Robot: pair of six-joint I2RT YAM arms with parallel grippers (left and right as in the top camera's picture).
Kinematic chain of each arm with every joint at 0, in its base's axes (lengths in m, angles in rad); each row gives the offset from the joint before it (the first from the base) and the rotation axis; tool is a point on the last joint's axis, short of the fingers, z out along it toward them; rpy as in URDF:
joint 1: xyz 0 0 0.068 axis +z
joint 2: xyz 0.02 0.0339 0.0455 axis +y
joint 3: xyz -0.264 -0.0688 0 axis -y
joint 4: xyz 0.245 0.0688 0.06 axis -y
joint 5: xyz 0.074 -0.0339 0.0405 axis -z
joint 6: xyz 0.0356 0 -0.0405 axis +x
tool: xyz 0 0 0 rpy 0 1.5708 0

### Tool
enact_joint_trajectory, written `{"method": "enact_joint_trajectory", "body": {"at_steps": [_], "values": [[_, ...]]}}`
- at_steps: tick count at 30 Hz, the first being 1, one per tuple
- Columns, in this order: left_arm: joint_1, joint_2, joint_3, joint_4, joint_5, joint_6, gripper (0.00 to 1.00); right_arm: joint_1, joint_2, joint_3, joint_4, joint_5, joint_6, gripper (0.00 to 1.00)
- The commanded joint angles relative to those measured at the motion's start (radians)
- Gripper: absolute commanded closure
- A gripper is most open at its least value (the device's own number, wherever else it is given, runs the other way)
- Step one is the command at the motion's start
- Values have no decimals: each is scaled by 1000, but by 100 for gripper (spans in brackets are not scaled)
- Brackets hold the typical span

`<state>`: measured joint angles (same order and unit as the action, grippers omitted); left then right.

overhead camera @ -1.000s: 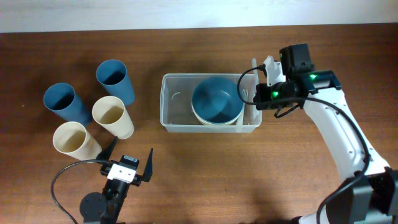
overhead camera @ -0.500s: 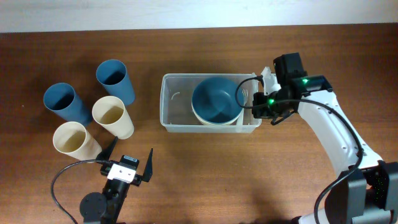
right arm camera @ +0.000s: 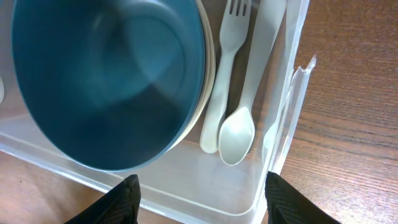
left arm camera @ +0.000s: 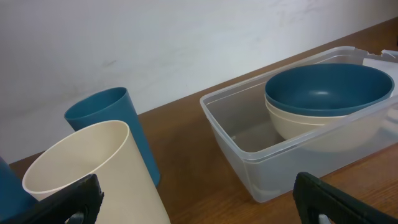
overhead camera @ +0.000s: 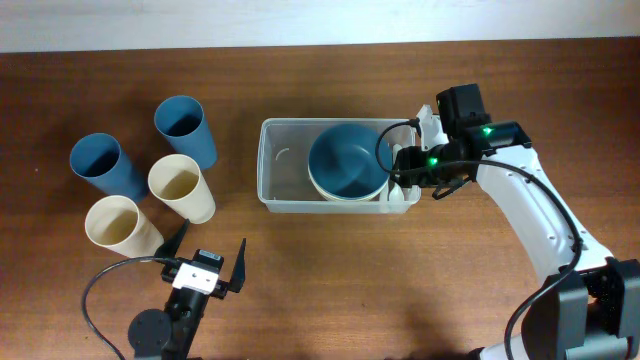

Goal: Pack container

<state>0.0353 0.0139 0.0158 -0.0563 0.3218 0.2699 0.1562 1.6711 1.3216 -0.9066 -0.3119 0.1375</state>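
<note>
Inside the clear, round-cornered container (overhead camera: 283, 175): smooth pale fork (right arm camera: 225, 68), spoon (right arm camera: 242, 118).

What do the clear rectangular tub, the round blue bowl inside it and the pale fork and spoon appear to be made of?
Clear rectangular tub: probably thin translucent plastic; its contents show through its walls.
Round blue bowl: likely opaque plastic, smooth with a soft sheen.
Pale fork and spoon: seemingly moulded plastic, matte, evenly cream.
</note>
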Motion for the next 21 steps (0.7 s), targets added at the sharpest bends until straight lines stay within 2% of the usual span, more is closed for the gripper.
{"method": "enact_joint_trajectory", "body": {"at_steps": [1, 5, 9, 13, 16, 21], "values": [[5, -8, -7, -1, -7, 9, 0, 2, 6, 16, 1, 9, 3, 41], [5, -8, -7, -1, -7, 9, 0, -37, -10, 74, -17, 9, 19, 39], [5, -8, -7, -1, -7, 9, 0, -139, -33, 121, -19, 23, 117, 36], [5, -8, -7, -1, -7, 9, 0, -287, -31, 128, -14, 40, 259, 22], [5, -8, -7, -1, -7, 9, 0, -394, -30, 128, -19, 56, 342, 2], [5, -8, -7, -1, -7, 9, 0, -521, -30, 128, -29, 59, 361, 1]]}}
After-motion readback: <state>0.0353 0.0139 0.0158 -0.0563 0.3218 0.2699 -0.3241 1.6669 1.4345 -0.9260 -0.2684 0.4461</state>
